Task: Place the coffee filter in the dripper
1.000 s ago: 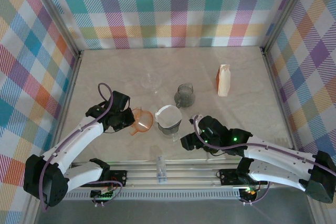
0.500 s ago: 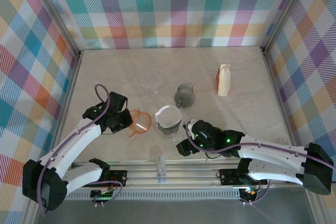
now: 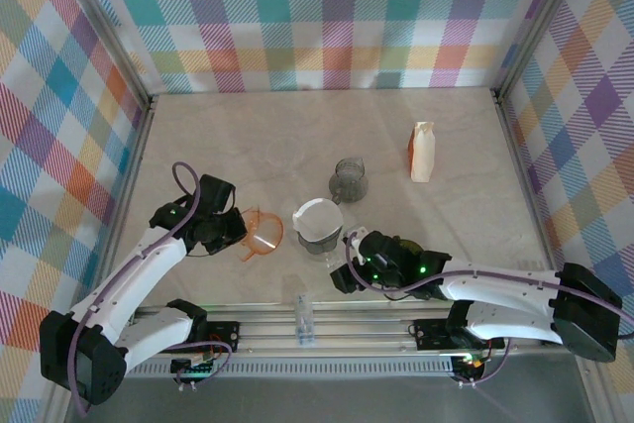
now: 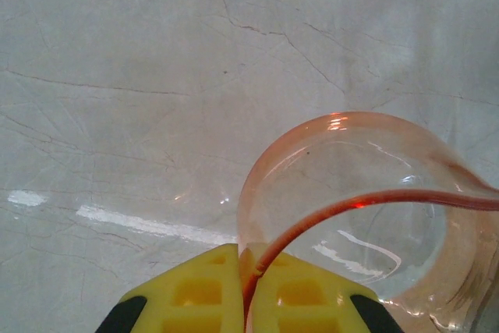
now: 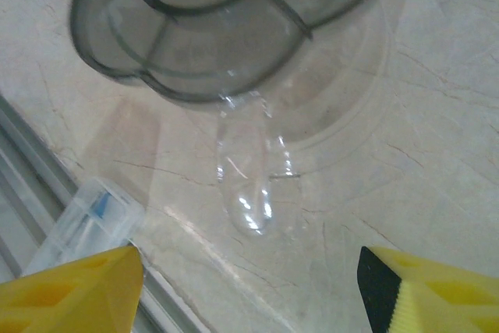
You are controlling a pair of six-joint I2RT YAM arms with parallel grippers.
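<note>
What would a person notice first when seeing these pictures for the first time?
The eye goes first to the orange cup, left of the middle of the table, pinched at its rim by the shut left gripper. Beside it to the right, a white paper filter sits in a grey dripper on a clear vessel, and the open right gripper hovers just in front of it. Bright plaid walls surround the table.

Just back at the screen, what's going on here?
The left gripper is shut on the rim of the orange cup. The right gripper is open, facing the clear handle of the glass server, which carries a grey dripper with the white coffee filter in it. The filter is already in the grey dripper.
</note>
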